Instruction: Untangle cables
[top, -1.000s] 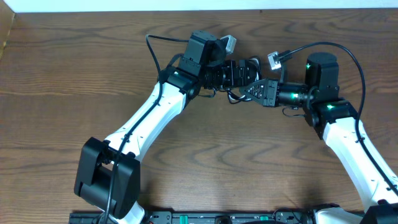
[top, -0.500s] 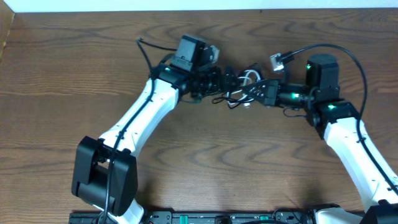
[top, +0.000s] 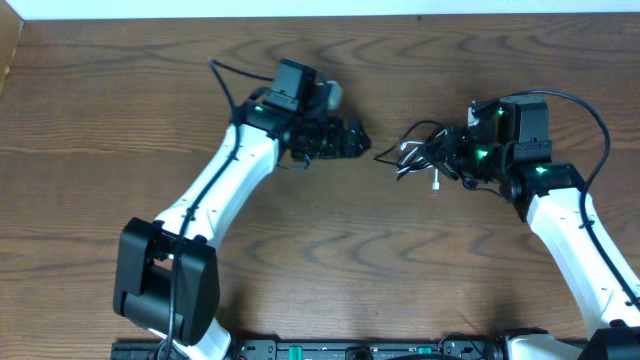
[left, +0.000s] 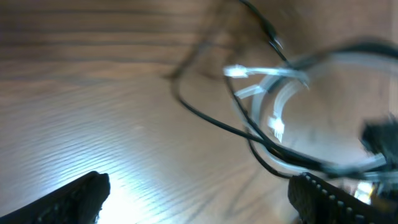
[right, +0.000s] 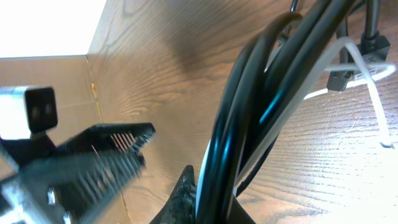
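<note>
The black cable (top: 415, 133) and the white cable (top: 405, 151) form one tangled bunch just left of my right gripper (top: 447, 156). In the right wrist view the right gripper (right: 211, 199) is shut on several strands of the black cable (right: 249, 137), with the white cable (right: 357, 78) looped beside them. My left gripper (top: 355, 140) is open and empty, a short way left of the bunch. In the left wrist view its fingers (left: 202, 199) are wide apart over bare wood, with the white cable (left: 273, 106) and the black cable (left: 208, 118) ahead.
The wooden table (top: 330, 250) runs to a white wall at the back edge (top: 300, 12). A cardboard-coloured edge (top: 10, 60) stands at the far left. The left arm's blurred gripper (right: 93, 155) shows in the right wrist view.
The two grippers have moved apart. The left gripper has pulled back to the left, away from the bunch. The right gripper has drawn the cables to the right.
</note>
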